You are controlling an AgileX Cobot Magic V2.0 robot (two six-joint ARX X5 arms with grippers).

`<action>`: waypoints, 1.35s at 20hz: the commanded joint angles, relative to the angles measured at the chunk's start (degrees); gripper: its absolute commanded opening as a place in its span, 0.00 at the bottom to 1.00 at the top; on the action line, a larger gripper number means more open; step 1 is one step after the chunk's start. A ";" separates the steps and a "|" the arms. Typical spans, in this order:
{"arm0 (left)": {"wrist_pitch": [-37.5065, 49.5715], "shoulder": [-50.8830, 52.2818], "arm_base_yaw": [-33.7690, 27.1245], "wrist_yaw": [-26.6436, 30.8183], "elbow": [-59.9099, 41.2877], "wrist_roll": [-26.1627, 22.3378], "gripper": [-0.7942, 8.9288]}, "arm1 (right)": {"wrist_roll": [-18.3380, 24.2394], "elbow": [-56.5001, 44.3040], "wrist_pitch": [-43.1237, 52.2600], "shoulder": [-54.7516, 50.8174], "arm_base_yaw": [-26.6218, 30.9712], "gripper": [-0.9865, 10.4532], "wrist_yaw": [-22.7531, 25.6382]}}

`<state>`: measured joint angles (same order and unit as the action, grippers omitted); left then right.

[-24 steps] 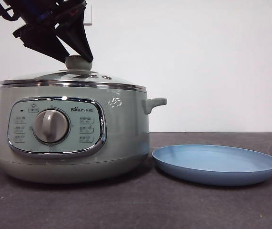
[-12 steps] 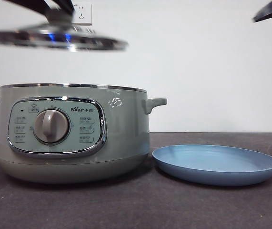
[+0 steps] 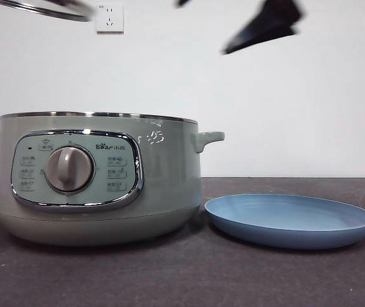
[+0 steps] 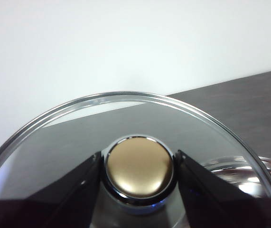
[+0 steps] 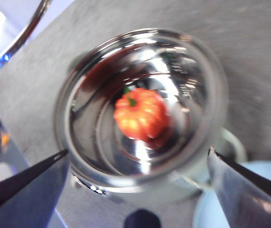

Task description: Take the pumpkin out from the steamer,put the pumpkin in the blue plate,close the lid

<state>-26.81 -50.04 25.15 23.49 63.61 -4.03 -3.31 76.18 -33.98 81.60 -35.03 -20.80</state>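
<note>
Below open right hand (image 5: 137, 156): pumpkin (image 5: 141, 114) inside steamer (image 5: 140, 114).

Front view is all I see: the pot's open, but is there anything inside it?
Observer: Yes. The right wrist view shows a small orange pumpkin on the steamer's shiny floor.
Operator: Where did the lid go?
Observer: The left gripper is shut on the lid by its knob, holding it in the air.
Operator: And that dark shape up top?
Observer: That's the right gripper, jaws open, above the pumpkin.
</note>
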 commanded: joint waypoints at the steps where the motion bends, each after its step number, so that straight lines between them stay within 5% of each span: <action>1: 1.07 2.03 -0.09 4.90 0.57 -2.45 0.07 | 3.96 8.98 -3.72 9.42 -3.61 0.58 0.87; 8: -0.83 3.19 -0.09 6.75 0.57 -3.56 0.07 | 10.12 27.65 -9.77 31.10 -10.71 0.59 13.40; 17: -1.11 3.15 -0.09 6.99 0.57 -3.56 0.07 | 11.56 28.09 -7.85 41.11 -11.96 0.57 13.73; 18: -1.16 3.15 -0.09 6.99 0.57 -3.56 0.07 | 11.54 28.09 -7.85 41.11 -11.98 0.51 14.01; 20: -1.16 3.15 -0.09 6.99 0.57 -3.56 0.07 | 11.76 28.11 -7.50 41.05 -12.33 0.16 15.37; 21: -1.16 3.15 -0.09 6.99 0.57 -3.56 0.07 | 11.76 28.15 -7.45 40.70 -12.33 0.08 15.37; 27: -0.66 2.93 -0.09 6.16 0.57 -3.54 0.07 | 11.52 28.15 -14.82 28.83 -10.97 0.08 15.47</action>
<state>-30.37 -47.57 25.15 29.30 63.61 -6.83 8.14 104.18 -49.58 109.40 -46.06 -5.28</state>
